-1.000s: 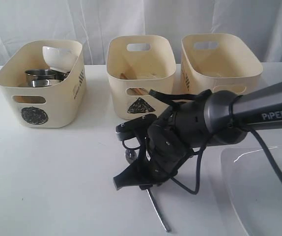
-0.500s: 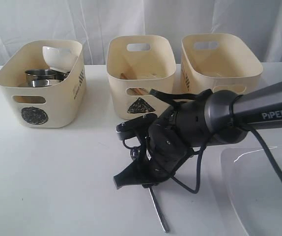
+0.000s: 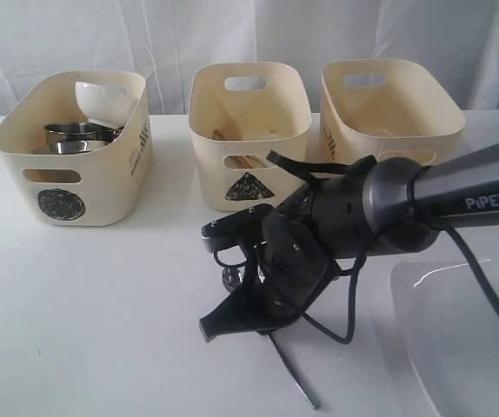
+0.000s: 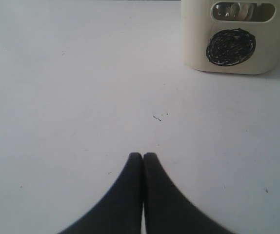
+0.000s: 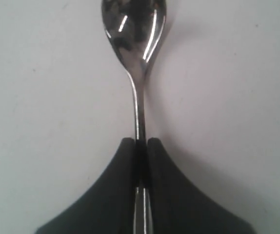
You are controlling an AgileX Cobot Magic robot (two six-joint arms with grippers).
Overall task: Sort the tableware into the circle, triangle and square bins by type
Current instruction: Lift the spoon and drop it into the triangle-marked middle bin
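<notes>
Over bare bench (image 4: pixel 71 97) short of the circle bin (image 4: pixel 232 44), the left pincer (image 4: pixel 143 157) is keeping its jaws pressed flat together, gripping nothing. Standing at the back left in the exterior view, that circle bin is holding a small white bowl (image 3: pixel 102 100) tilted against its rear wall, with steel mugs (image 3: pixel 74 132) sitting beside it. Next along, the triangle bin (image 3: pixel 215 178) is holding wooden chopsticks (image 3: pixel 223 135), partly showing through its handle slot. Just in front of it, the right arm is reaching across the middle, and the right pincer (image 5: pixel 140 144) is clamping tight on the thin neck of the steel spoon (image 5: pixel 137 73); the spoon's bowl is sticking out past the fingertips, close above the bench, while the handle is trailing back toward the front edge. Whether the spoon is touching the surface cannot be told. Behind the arm, the square bin (image 3: pixel 389 113) is standing at the back right. Nearest the right edge, the large white square plate (image 3: pixel 467 347) is lying flat, partly cut off by the frame.
</notes>
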